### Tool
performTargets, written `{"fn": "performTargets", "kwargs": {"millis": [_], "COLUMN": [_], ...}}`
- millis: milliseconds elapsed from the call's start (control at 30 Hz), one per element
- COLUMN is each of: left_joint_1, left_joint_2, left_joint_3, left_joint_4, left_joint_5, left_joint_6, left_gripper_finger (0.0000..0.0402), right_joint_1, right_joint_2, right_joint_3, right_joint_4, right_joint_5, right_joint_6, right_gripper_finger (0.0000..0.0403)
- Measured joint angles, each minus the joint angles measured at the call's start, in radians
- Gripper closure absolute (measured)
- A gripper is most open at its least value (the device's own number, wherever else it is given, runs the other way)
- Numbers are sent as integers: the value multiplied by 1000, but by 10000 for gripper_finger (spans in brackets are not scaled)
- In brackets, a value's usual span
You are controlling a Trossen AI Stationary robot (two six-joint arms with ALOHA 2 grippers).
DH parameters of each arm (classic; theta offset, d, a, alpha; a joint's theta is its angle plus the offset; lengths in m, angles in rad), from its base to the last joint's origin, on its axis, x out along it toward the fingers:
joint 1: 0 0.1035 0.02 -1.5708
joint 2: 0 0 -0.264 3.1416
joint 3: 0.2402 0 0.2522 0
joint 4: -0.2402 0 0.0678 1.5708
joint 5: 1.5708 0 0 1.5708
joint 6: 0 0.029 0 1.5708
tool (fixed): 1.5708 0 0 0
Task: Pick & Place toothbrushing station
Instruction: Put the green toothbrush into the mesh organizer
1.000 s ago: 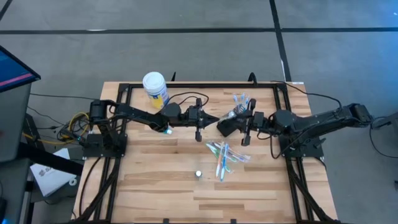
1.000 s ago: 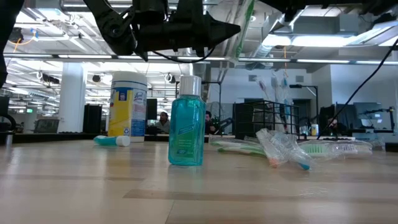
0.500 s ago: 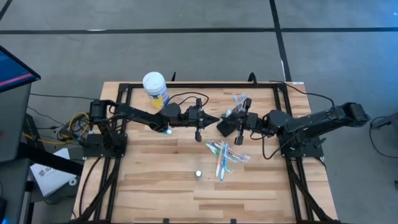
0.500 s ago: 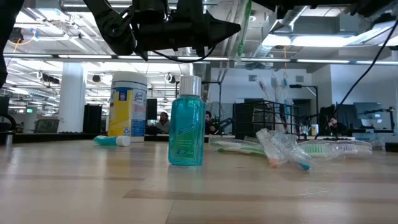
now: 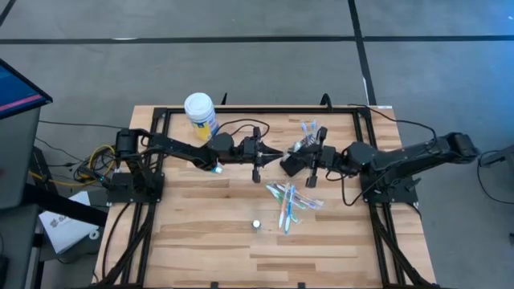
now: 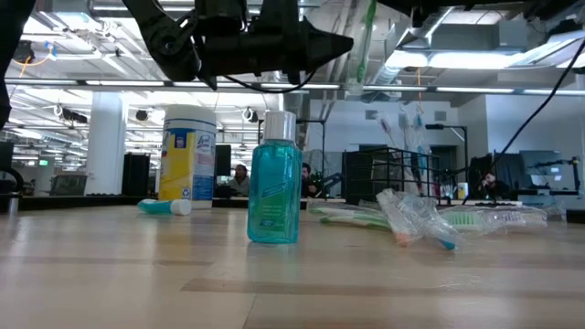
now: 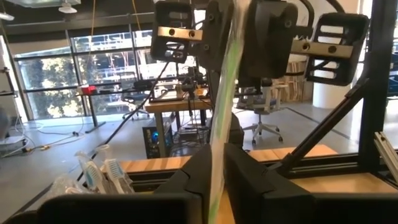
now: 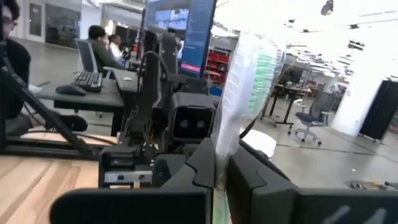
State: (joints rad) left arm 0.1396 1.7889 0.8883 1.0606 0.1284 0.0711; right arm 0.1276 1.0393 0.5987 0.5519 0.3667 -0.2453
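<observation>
A green toothbrush in a clear wrapper (image 6: pixel 363 46) stands nearly upright above the table's middle, between my two grippers. My left gripper (image 5: pixel 275 152) and my right gripper (image 5: pixel 286 163) meet tip to tip, both shut on it. The black wire-mesh holder (image 5: pixel 303 145) stands on the table just beyond them with blue and white toothbrushes (image 5: pixel 309 128) sticking up from it; it also shows in the low view (image 6: pixel 388 174). Several wrapped toothbrushes (image 5: pixel 287 201) lie flat nearer the front. A small teal tube (image 5: pixel 215 168) lies under my left arm. My left gripper pinches the wrapped handle (image 7: pixel 217 163) of the green toothbrush between its two fingers, coming level from the table's left, fingers across it. The brush stands upright, clear of the table. My right gripper pinches the same brush below its bristled head (image 8: pixel 221 163) between its two fingers, coming level from the table's right, fingers across it. The green bristles (image 8: pixel 261 68) stand above the fingers.
A white-lidded yellow-and-blue jar (image 5: pixel 200 114) stands at the back left. A teal bottle with a clear cap (image 6: pixel 275 178) stands near the front middle, also shown in the high view (image 5: pixel 256 225). Black frame rails (image 5: pixel 152 201) run along the table's sides.
My right gripper has shifted a little toward the table's left, closer to my left gripper. The green toothbrush between them has tipped slightly.
</observation>
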Motion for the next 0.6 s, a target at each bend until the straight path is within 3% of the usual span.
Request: {"fn": "performTargets", "kwargs": {"millis": [300,600], "left_joint_1": [14,7], "left_joint_2": [-36,-83], "left_joint_3": [-46,-139], "left_joint_4": [-43,-41], "left_joint_5": [-7,-6], "left_joint_6": [-1,-9], "left_gripper_finger": [321,323], "right_joint_1": [0,-57], "right_joint_2": [-97,-150], "right_joint_3": [-1,-2], "right_joint_4": [-171,-341], "right_joint_5": [94,208], "right_joint_6": [46,131], "right_gripper_finger": [396,396]}}
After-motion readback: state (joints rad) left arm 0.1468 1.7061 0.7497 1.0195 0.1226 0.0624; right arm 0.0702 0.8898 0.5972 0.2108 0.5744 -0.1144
